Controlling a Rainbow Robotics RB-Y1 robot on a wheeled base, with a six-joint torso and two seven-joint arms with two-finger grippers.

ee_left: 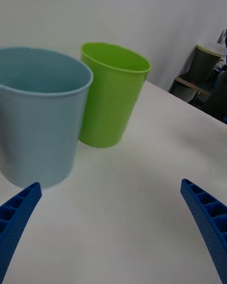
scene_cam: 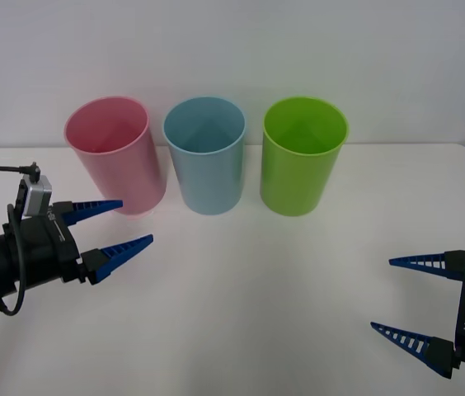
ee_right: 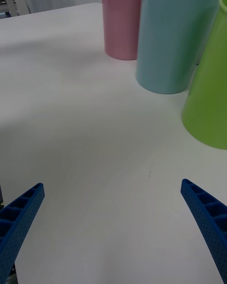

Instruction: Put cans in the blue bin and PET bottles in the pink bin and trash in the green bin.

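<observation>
Three tall bins stand in a row at the back of the white table: the pink bin (scene_cam: pixel 117 153) on the left, the blue bin (scene_cam: pixel 205 153) in the middle, the green bin (scene_cam: pixel 302 154) on the right. My left gripper (scene_cam: pixel 135 223) hovers open just in front of the pink bin, holding nothing. Low at the front right, my right gripper (scene_cam: pixel 381 293) is open and holds nothing. The right wrist view shows the pink bin (ee_right: pixel 121 19), blue bin (ee_right: pixel 173 35) and green bin (ee_right: pixel 210 94); the left wrist view shows the blue bin (ee_left: pixel 40 116) and green bin (ee_left: pixel 111 94). Cans, PET bottles and trash are out of view.
The white table (scene_cam: pixel 249 280) stretches bare between the two grippers and in front of the bins. A white wall rises behind the bins. Dark furniture (ee_left: pixel 205 75) stands beyond the table's far side in the left wrist view.
</observation>
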